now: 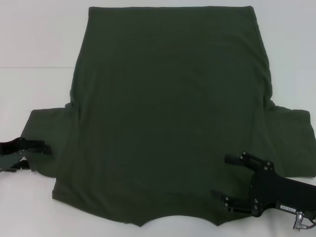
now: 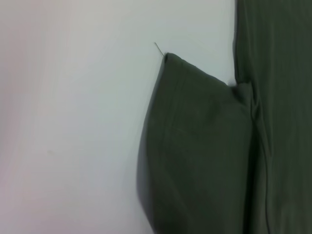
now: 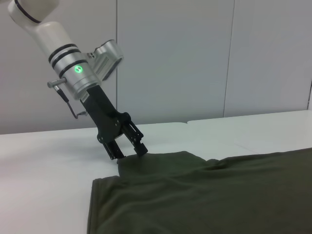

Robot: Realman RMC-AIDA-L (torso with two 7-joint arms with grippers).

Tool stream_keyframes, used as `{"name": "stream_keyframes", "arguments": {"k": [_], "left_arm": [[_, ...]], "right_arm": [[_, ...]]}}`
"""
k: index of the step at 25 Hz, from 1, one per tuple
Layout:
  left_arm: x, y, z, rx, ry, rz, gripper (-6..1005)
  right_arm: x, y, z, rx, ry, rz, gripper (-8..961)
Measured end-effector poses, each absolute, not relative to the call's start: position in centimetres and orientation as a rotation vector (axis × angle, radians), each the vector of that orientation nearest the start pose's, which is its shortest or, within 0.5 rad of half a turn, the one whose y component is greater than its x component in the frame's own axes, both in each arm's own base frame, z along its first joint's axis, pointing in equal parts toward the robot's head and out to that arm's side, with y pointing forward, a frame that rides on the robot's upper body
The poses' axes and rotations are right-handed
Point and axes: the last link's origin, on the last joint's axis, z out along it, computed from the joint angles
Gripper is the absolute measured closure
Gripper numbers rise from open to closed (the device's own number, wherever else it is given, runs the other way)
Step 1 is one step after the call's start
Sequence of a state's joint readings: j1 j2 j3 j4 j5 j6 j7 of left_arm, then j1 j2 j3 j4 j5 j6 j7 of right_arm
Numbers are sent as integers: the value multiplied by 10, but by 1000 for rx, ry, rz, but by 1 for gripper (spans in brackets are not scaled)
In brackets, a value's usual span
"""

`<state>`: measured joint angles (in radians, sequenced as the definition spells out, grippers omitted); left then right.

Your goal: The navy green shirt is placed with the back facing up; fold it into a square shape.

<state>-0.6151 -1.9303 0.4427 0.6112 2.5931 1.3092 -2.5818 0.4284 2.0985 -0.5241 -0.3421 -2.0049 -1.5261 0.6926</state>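
Nearest the robot, the right hand [image 1: 226, 182] hovers with fingers spread over the shoulder area of the navy green shirt [image 1: 168, 113]; the left hand [image 3: 130, 148], fingers slightly apart, meets the left sleeve's [image 2: 195, 146] edge. Judged: the first fold is only starting, and next the left hand must pinch fabric. The plain olive shirt lies flat on the white counter [image 1: 34, 39], hem farthest.

— From my console, what's around the tool tips besides the work?

— A white table [image 1: 39, 44] under both of them, spreading out on every side.

— Anything behind?

— A pale panelled wall [image 3: 195, 58] beyond the far arm's tip, with vertical seams. I also see a loose thread [image 2: 159, 48] on the tabletop.
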Motion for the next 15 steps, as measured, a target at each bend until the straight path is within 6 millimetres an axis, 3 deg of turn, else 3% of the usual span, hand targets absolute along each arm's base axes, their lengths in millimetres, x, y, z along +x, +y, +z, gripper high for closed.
{"name": "stream_keyframes", "arguments": {"k": [7, 15], "left_arm": [[-357, 356, 62, 2363, 2678, 325, 348], [-357, 356, 62, 2362, 2681, 316, 629]], "right_arm": [[303, 271, -45, -2601, 240, 748, 13], [303, 271, -44, -2600, 236, 750, 12]]}}
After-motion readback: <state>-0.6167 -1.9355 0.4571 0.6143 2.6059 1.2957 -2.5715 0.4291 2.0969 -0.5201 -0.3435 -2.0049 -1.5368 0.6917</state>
